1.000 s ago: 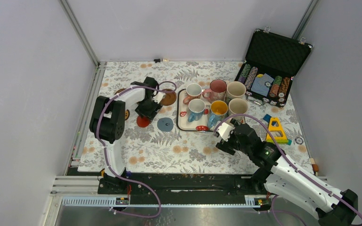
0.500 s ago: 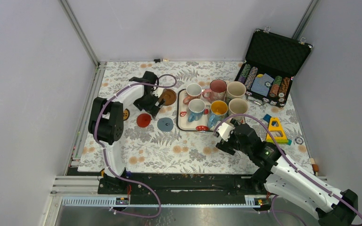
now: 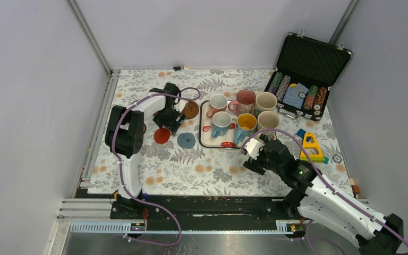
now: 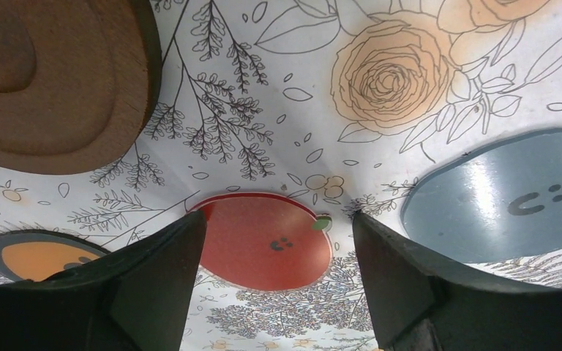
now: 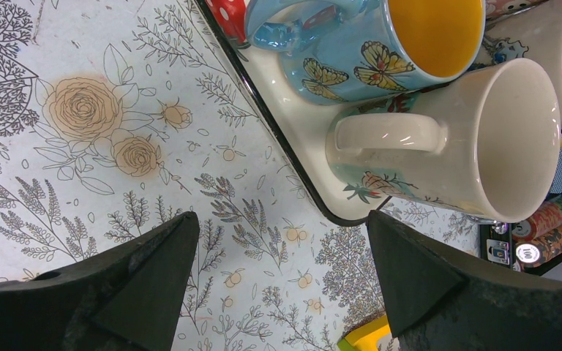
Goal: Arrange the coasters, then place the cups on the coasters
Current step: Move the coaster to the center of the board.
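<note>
The left arm reaches forward from its base and bends down over the left part of the flowered table cloth (image 3: 191,170). The left gripper (image 3: 169,118) points downward, its jaws spread wide and empty, just above the red coaster (image 4: 263,252), which lies flat on the cloth between the two fingers in the left wrist view. To that coaster's left lies the black coaster with an orange centre (image 4: 36,257), partly hidden by a finger. A dark brown coaster (image 4: 44,73) lies farther back, and the grey-blue coaster (image 4: 505,197) lies to the right, apart from the red one.

Next comes the tray (image 3: 204,125), holding all six cups, among them the blue cup with a yellow inside (image 5: 380,51) and a cream cup (image 5: 468,146).

The right arm stretches in from the near right corner. The right gripper (image 3: 251,154) hovers low beside the tray's near edge, jaws wide and holding nothing. An open poker chip case (image 3: 305,64) stands at the far right.
</note>
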`<state>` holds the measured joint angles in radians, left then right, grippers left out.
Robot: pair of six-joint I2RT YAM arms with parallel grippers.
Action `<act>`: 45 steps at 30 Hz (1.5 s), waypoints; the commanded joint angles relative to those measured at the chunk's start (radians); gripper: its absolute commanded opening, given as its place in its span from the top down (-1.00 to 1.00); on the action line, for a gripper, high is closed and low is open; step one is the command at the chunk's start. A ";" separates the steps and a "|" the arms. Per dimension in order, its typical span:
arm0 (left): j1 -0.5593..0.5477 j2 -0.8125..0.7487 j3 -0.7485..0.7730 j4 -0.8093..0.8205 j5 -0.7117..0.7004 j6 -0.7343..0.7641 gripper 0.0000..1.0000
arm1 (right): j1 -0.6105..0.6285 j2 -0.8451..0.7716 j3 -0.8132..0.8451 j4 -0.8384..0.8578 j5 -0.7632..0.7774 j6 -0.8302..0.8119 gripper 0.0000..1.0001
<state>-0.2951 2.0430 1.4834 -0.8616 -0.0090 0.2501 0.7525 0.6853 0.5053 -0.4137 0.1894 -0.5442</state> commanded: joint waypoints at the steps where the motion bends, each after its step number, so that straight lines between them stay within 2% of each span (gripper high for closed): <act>1: 0.004 -0.017 -0.038 0.022 0.002 0.005 -0.48 | -0.008 -0.003 0.008 0.014 -0.013 0.004 -0.86; 14: 0.007 -0.059 -0.097 0.018 0.004 0.022 -0.43 | -0.008 0.007 0.012 0.015 -0.006 0.005 -0.85; 30: 0.041 -0.115 -0.129 0.017 0.079 0.028 -0.42 | -0.008 0.008 0.010 0.014 -0.005 0.005 -0.85; 38: 0.048 -0.110 -0.040 -0.026 0.162 -0.007 -0.77 | -0.007 0.013 0.013 0.015 -0.003 0.006 -0.85; 45: 0.048 -0.021 0.004 -0.043 0.152 -0.010 -0.79 | -0.007 0.008 0.010 0.015 -0.001 0.004 -0.85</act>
<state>-0.2531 1.9755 1.4506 -0.8921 0.1177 0.2508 0.7525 0.6983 0.5053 -0.4137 0.1898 -0.5442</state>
